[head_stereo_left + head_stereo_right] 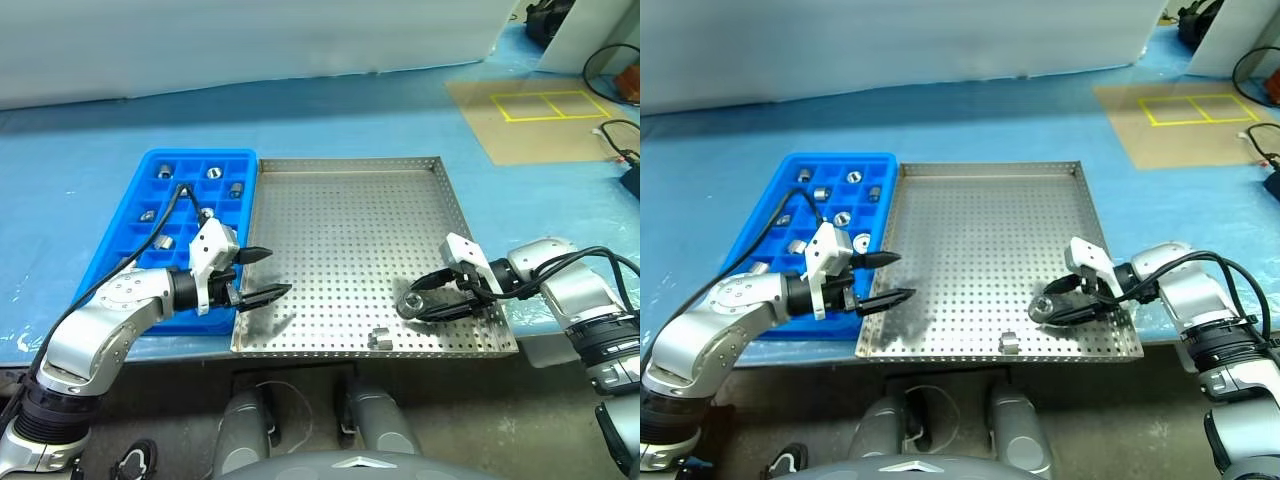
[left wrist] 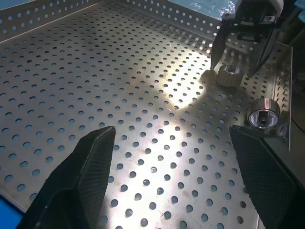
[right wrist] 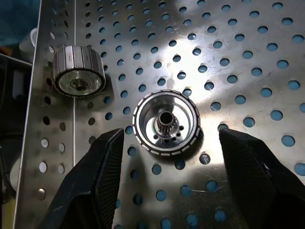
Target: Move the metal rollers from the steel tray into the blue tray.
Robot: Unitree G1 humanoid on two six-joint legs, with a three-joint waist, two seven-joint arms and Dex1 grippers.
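The steel tray (image 1: 340,200) lies in the middle, with the blue tray (image 1: 120,240) against its left side. Several metal rollers (image 1: 213,173) sit in the blue tray's compartments. Two rollers lie in the steel tray's front right part. One (image 3: 166,123) stands on end between the fingers of my right gripper (image 1: 413,302), which is open with a gap on either side of the roller. The other roller (image 3: 77,71) lies on its side by the front rim (image 1: 378,338). My left gripper (image 1: 278,272) hovers open and empty over the steel tray's left edge.
Pale blue covering spreads over the table around both trays. A brown board with yellow tape squares (image 1: 545,105) lies at the far right, with black cables (image 1: 610,60) beside it. The steel tray's front rim runs along the table's near edge.
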